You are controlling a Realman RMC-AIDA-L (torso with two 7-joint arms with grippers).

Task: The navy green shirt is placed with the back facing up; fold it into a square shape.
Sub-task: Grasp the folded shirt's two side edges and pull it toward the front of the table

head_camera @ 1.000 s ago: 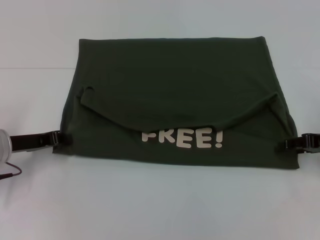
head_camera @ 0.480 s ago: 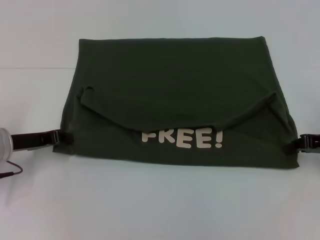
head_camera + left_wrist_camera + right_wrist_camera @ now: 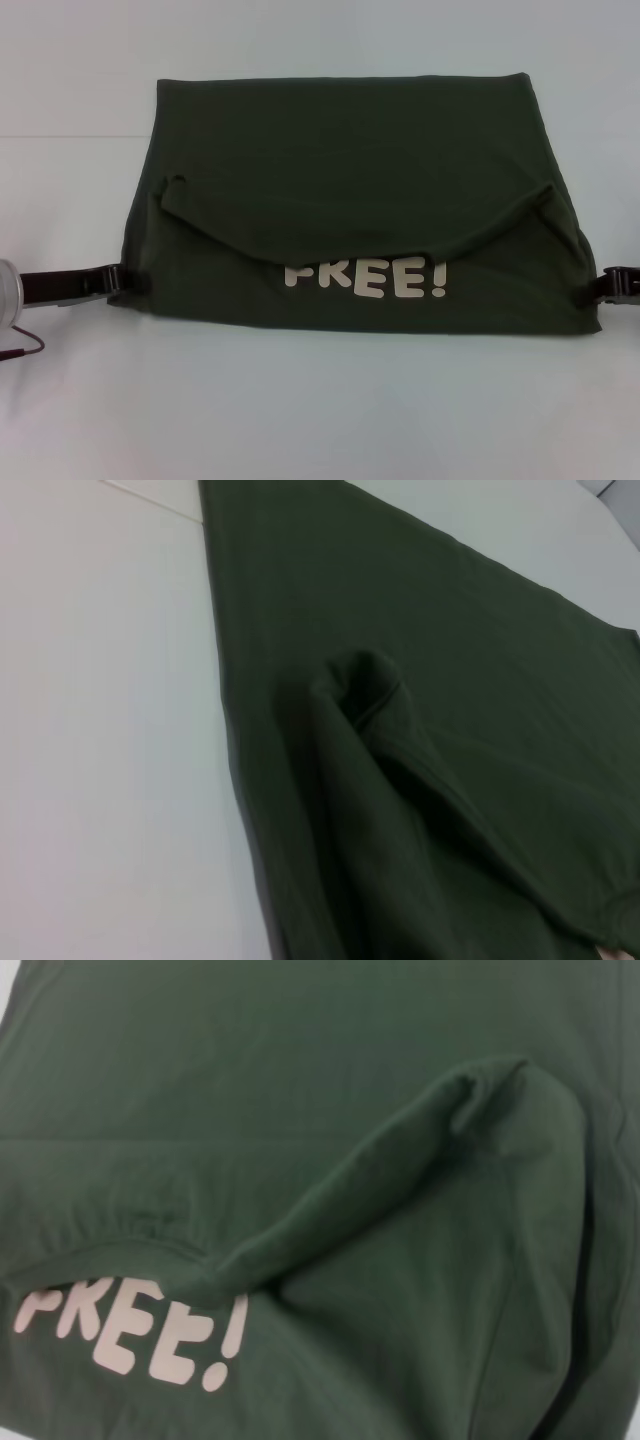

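Shirt (image 3: pixel 350 170) lies between my left gripper (image 3: pixel 112 279) and right gripper (image 3: pixel 604 287): soft, limp, light. Best held by its side edges at my jaws; can't tell if either pair is closed.

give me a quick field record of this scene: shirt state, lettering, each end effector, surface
shirt: navy green shirt lies partly folded, a wide rectangle, a curved flap draped over its near half
lettering: cream "FREE!" shows below the flap edge, its top partly covered
left end effector: left end effector at the shirt's near left corner, low on the table
right end effector: right end effector at the shirt's near right corner
surface: pale table
fold status: not yet square
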